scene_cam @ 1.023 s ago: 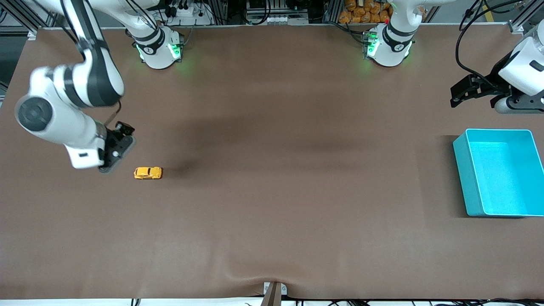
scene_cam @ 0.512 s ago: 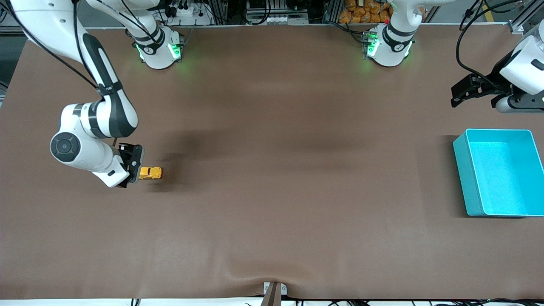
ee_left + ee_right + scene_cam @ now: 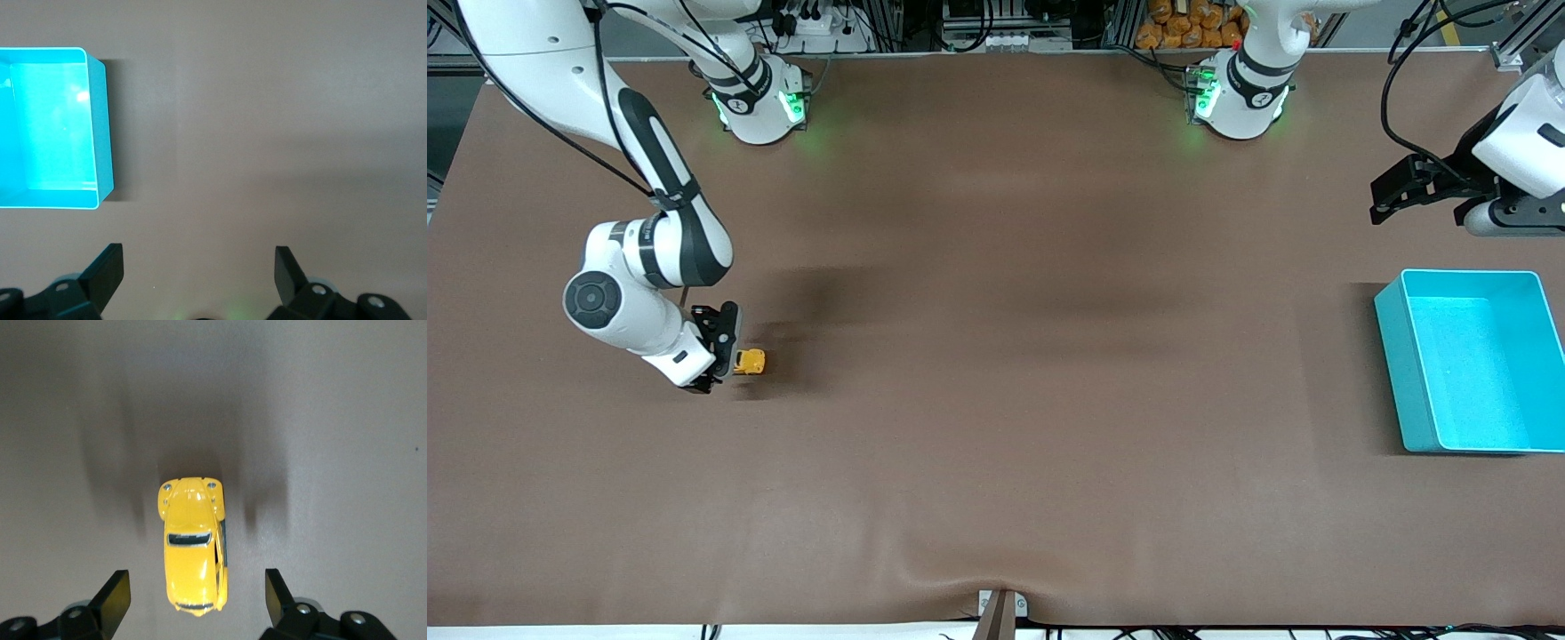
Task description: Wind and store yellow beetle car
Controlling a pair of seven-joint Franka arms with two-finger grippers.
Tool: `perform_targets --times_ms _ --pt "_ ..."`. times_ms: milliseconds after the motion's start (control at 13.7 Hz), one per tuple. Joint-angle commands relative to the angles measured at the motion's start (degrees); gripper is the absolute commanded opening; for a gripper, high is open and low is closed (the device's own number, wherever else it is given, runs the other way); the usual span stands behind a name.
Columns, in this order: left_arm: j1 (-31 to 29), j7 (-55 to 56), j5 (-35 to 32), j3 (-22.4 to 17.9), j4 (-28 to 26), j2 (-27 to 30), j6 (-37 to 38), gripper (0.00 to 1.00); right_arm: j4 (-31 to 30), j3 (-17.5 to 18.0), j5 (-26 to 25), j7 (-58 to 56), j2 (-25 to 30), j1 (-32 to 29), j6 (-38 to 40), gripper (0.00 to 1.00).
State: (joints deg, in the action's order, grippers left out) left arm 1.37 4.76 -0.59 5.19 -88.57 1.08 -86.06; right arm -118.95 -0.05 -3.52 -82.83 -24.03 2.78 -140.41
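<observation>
The yellow beetle car (image 3: 751, 361) stands on its wheels on the brown table toward the right arm's end. In the right wrist view the car (image 3: 193, 547) lies between the two fingers, one end level with the fingertips, with a gap on each side. My right gripper (image 3: 729, 352) is open, low over the car, partly covering it in the front view. My left gripper (image 3: 1392, 197) is open and empty, up over the table beside the teal bin (image 3: 1396, 356) at the left arm's end, and waits. The left wrist view shows the bin (image 3: 100, 133) empty.
The brown mat (image 3: 996, 400) has a raised fold at its edge nearest the front camera. Both arm bases (image 3: 760, 102) stand along the table's edge farthest from that camera.
My right arm has swung down and toward the car, and its gripper now stands low over it, covering part of it. The car and the left arm have not moved.
</observation>
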Motion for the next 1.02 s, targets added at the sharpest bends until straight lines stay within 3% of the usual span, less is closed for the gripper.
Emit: perform_targets --times_ms 0,219,365,512,731,950 --pt "-0.66 -0.18 0.86 0.00 -0.02 0.41 -0.08 1.00 -2.34 0.23 -0.96 -0.49 0.13 -0.05 -3.72 0.82" --pt "-0.75 -0.18 0.60 -0.26 -0.02 0.15 -0.08 1.00 -2.34 0.23 -0.96 0.03 -0.75 -0.14 -5.05 0.75" --pt "-0.66 -0.10 0.51 -0.35 -0.02 0.15 -0.08 1.00 -2.34 0.23 -0.96 0.12 -1.37 -0.14 -5.66 0.59" --pt "-0.49 -0.01 0.51 0.00 0.06 0.24 -0.08 1.00 -2.34 0.23 -0.96 0.12 -1.90 -0.14 -6.81 0.53" --pt "-0.58 -0.10 0.51 0.09 0.06 0.24 -0.08 1.00 -2.34 0.23 -0.96 0.12 -2.60 -0.14 -7.77 0.36" --pt "-0.49 -0.10 0.51 0.09 0.06 0.24 -0.08 1.00 -2.26 0.23 -0.87 0.12 -2.69 -0.40 -7.78 0.25"
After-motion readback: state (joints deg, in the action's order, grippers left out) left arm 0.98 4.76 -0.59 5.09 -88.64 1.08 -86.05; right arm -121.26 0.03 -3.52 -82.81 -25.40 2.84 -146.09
